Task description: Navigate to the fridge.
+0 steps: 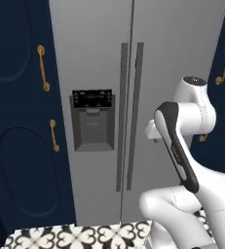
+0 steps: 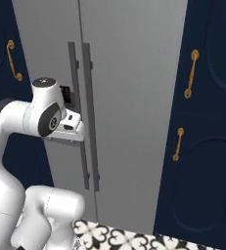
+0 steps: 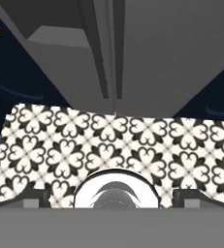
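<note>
Fridge [image 1: 133, 97] between navy cabinets [image 1: 16, 121], patterned floor [image 3: 108, 145]

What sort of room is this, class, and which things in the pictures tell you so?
Most likely a home kitchen. A tall grey fridge with two long handles and a dark dispenser panel stands between navy cupboards with gold handles, above a patterned black-and-white tiled floor.
</note>
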You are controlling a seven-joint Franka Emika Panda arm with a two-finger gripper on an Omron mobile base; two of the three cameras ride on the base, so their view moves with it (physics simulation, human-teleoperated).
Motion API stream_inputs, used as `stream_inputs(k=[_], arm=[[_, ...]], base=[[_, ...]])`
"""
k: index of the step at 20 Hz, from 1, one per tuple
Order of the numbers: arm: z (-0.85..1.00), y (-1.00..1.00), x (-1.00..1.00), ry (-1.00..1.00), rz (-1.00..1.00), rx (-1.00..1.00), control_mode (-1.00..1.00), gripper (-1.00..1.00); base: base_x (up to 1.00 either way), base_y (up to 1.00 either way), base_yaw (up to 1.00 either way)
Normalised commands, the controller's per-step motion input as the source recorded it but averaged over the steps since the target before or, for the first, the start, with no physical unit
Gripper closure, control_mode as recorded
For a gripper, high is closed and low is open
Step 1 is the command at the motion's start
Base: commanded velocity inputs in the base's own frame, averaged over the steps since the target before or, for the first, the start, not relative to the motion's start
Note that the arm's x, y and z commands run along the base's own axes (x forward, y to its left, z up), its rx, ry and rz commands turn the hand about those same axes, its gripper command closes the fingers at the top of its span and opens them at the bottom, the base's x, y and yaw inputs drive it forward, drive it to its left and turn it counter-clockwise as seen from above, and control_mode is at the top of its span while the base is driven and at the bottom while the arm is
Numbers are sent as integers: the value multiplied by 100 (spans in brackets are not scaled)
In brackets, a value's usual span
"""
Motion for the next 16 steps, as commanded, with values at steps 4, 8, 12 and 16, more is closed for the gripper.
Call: stream_inputs(k=[4, 8, 12, 16], arm=[[0, 0, 0, 0, 0, 0, 100, -100], [0, 0, 0, 0, 0, 0, 100, -100], [0, 0, 0, 0, 0, 0, 100, -100], [0, 0, 0, 0, 0, 0, 100, -100]], base=[[42, 3, -8], [45, 19, -7], [36, 23, -7], [34, 28, -6]])
